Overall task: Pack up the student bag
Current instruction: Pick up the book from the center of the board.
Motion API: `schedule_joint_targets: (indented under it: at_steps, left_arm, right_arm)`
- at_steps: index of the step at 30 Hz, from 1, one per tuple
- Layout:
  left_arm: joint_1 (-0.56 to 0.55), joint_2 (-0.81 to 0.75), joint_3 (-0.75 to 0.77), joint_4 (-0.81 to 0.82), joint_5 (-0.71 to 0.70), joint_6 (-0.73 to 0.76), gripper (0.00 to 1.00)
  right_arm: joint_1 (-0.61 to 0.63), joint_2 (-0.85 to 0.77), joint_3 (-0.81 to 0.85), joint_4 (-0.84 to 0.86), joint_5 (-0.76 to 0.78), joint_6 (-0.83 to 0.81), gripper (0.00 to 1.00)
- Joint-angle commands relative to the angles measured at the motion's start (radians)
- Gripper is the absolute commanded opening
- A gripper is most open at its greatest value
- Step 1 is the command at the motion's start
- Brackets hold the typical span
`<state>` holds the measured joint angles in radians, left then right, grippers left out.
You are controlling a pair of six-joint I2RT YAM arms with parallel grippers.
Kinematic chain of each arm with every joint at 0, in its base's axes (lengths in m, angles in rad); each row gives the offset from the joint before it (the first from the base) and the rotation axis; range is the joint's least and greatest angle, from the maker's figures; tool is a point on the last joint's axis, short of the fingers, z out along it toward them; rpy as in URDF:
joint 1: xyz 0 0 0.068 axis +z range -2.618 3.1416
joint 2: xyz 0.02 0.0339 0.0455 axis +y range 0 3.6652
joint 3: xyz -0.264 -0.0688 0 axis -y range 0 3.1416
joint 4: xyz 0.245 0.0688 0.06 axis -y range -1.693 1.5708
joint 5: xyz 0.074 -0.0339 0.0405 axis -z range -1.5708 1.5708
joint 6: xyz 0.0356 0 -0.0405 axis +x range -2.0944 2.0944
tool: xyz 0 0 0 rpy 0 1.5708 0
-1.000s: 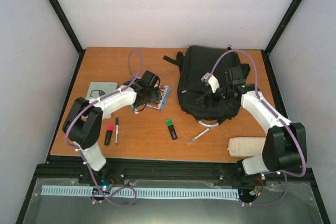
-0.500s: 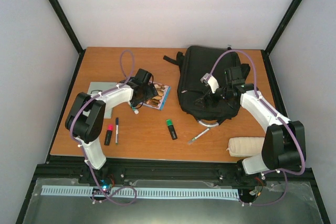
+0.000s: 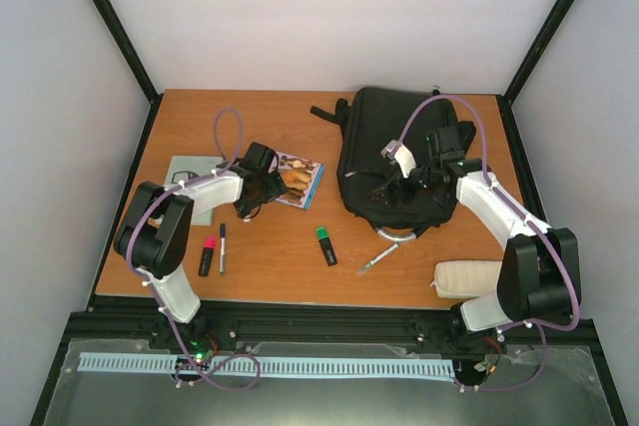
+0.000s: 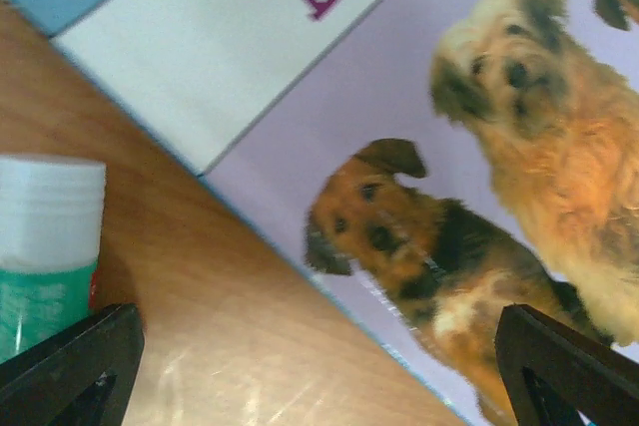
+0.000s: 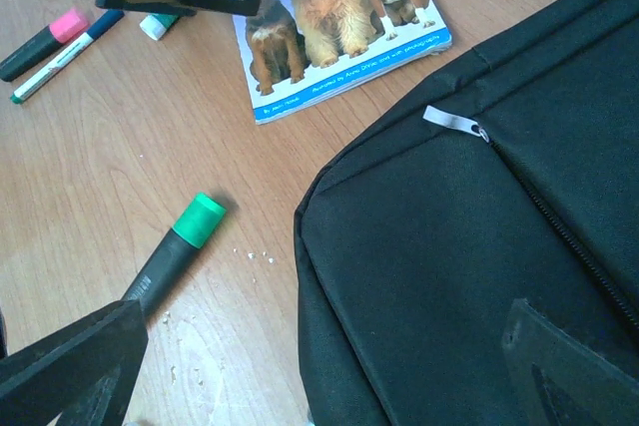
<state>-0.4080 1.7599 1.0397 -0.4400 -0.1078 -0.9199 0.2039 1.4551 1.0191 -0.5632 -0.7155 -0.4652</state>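
Lying flat, black fabric student bag (image 3: 374, 137)

Item: backpack (image 3: 369, 142)
Look: large, black fabric, zip seams, pale grey pull tab (image 5: 449, 120)
Pose: lying flat, one broad face up
Place: right half of the table, reaching the far edge
Strap (image 3: 321, 113): black, trailing off its far left corner
Loop handle (image 3: 382, 233): pale grey, at its near end
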Motion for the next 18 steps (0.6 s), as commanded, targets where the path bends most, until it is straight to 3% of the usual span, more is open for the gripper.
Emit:
schedule_joint_targets:
  at_steps: [1,8,18]
  left_arm:
    - [0.03,-0.077,-0.05,-0.008,-0.031,-0.029,1.0]
    - [0.095,-0.114,-0.096,0.004,-0.032,-0.041,1.0]
    - [0.117,-0.034,-0.004,0.066,-0.006,-0.082,0.99]
  right_arm:
    - [0.006,0.013,0.013,0.0,-0.017,-0.012,1.0]
    - [0.006,0.021,0.017,-0.004,-0.024,-0.004,1.0]
    - [0.006,0.024,0.018,0.004,-0.013,0.006,0.99]
